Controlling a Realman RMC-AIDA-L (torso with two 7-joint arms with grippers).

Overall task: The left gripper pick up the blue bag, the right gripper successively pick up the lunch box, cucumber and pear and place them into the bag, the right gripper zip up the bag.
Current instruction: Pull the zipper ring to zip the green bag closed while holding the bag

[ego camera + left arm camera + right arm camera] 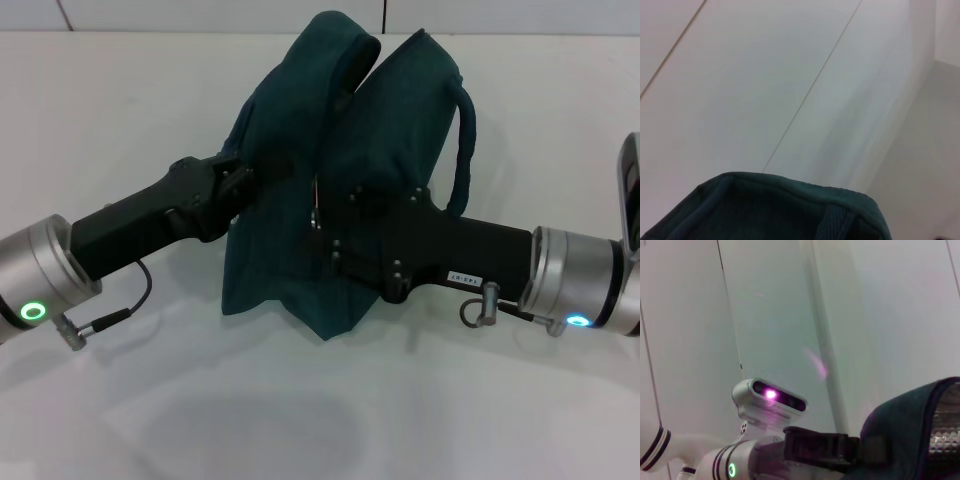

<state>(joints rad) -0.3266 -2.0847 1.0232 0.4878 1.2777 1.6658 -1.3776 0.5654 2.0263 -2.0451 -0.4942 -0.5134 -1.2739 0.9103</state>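
Note:
The blue bag stands upright in the middle of the white table, its top parted into two lobes. My left gripper is shut on the bag's left side and holds it up. My right gripper is at the lower end of the seam between the lobes, part open beside a thin zipper pull. The bag's rim shows in the left wrist view and its corner in the right wrist view. The lunch box, cucumber and pear are out of view.
The bag's strap handle hangs on its right side. The white table spreads all round. The right wrist view shows my left arm and its wrist camera against a pale wall.

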